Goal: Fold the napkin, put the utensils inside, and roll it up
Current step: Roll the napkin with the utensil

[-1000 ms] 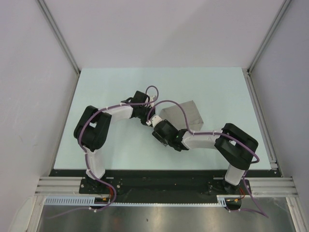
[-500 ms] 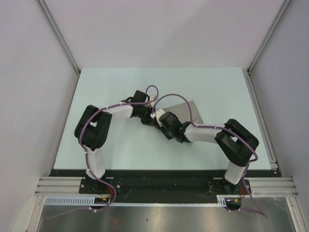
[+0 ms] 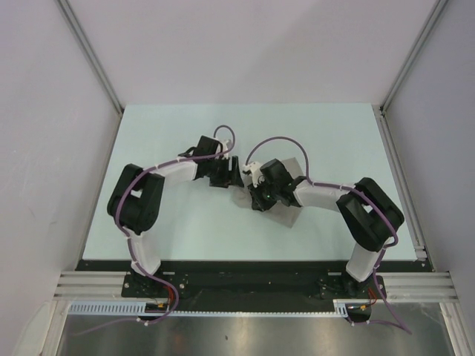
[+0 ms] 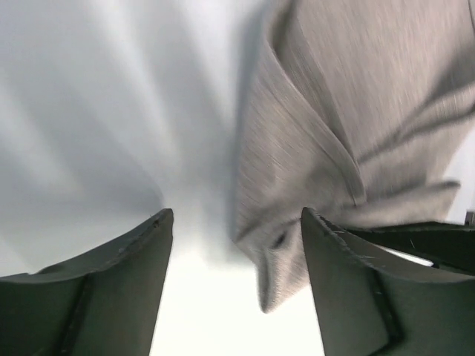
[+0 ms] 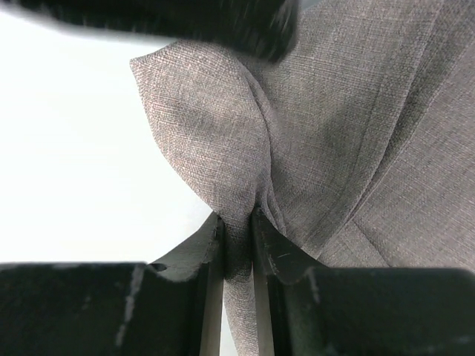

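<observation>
Over on the left, the left gripper (image 3: 225, 172) is hanging just above the table (image 3: 163, 141) with its jaws standing apart and gripping nothing. Its wrist view is showing the left gripper (image 4: 236, 222) as two dark, matte fingers (image 4: 111, 297) with broad curved faces. A loose folded lip of the napkin (image 4: 312, 133) is lying in the gap, closer to one finger than the other; whether it is touching that finger I cannot tell.

Moving right, the right gripper (image 3: 254, 194) is pressing down at the middle of the table, clenched on the napkin (image 3: 285, 213). In its own view the right gripper (image 5: 237, 222) is pinching a thin ridge of cloth between nearly closed fingertips. The napkin (image 5: 341, 133) is a grey-beige woven fabric with a fine visible weave, puckering into a rounded hump above the pinch and running in soft creases to the right. Most of it is lying under and beside the right arm.

The table is a smooth, pale, matte sheet. Purple cables (image 3: 274, 141) are looping over both arms. Plain white walls (image 3: 245, 52) are enclosing the table, with grey metal posts (image 3: 89, 55) slanting at the corners.
</observation>
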### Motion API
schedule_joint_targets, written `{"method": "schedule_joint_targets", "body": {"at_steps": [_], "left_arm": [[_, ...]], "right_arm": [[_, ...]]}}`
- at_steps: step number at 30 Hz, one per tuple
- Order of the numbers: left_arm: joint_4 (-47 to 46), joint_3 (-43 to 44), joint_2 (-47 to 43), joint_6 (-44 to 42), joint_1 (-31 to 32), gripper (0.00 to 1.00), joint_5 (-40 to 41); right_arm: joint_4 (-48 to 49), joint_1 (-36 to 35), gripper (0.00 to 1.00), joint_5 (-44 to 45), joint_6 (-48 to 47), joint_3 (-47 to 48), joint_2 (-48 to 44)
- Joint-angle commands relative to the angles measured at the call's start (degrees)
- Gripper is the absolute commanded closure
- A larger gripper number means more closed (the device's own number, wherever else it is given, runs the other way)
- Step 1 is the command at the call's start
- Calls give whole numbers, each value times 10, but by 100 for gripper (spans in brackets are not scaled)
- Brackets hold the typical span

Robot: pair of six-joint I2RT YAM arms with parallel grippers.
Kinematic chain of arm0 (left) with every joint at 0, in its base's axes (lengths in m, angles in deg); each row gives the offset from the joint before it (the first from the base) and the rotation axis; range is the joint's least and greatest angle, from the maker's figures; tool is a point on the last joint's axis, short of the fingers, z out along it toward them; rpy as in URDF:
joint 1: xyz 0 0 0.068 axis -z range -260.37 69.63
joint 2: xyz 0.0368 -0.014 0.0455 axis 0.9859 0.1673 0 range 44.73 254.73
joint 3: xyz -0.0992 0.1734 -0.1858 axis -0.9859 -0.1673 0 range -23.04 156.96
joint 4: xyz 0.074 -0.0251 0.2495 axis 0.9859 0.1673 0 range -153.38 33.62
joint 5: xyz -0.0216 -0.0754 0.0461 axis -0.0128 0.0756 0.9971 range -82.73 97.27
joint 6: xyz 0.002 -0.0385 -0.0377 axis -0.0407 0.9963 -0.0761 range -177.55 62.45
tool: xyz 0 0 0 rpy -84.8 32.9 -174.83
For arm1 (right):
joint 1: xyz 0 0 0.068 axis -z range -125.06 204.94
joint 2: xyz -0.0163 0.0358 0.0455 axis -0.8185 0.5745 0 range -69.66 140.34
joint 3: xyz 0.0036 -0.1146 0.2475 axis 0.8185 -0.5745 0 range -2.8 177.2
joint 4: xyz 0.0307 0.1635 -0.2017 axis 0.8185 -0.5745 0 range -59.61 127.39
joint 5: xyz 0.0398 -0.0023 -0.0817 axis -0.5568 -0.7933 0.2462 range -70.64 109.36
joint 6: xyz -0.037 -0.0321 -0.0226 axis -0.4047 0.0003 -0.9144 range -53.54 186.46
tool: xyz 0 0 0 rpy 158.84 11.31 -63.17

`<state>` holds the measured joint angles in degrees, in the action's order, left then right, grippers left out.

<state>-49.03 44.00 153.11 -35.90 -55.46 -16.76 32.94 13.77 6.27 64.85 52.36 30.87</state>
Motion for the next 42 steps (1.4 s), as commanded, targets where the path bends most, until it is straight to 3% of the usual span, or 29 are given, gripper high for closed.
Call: {"method": "schedule_joint_targets", "body": {"at_steps": [1,7,11,14,22,30,37,42], "left_arm": [[-49,-55,-72,19,-11,24,83],[-164,-173,-178,31,-11,22,126],[-293,-247,-229,25,-3,22,72],[-325,-266,-240,-1,20,22,52],[-385,-268,-212,-29,65,22,0],[-396,-257,-157,-24,81,28,-23],[-477,-287,-134,0,84,26,-79],[-487,-296,-118,7,87,26,-93]], "right_arm": [[-100,3,100,-144,62,-16,9],[-110,34,100,-213,97,-14,1],[-113,63,100,-260,112,-8,13],[-115,85,100,-284,117,-1,36],[-101,129,100,-330,131,6,93],[-91,158,100,-351,137,11,135],[-86,173,100,-357,138,11,154],[-86,180,100,-355,139,11,157]]}}
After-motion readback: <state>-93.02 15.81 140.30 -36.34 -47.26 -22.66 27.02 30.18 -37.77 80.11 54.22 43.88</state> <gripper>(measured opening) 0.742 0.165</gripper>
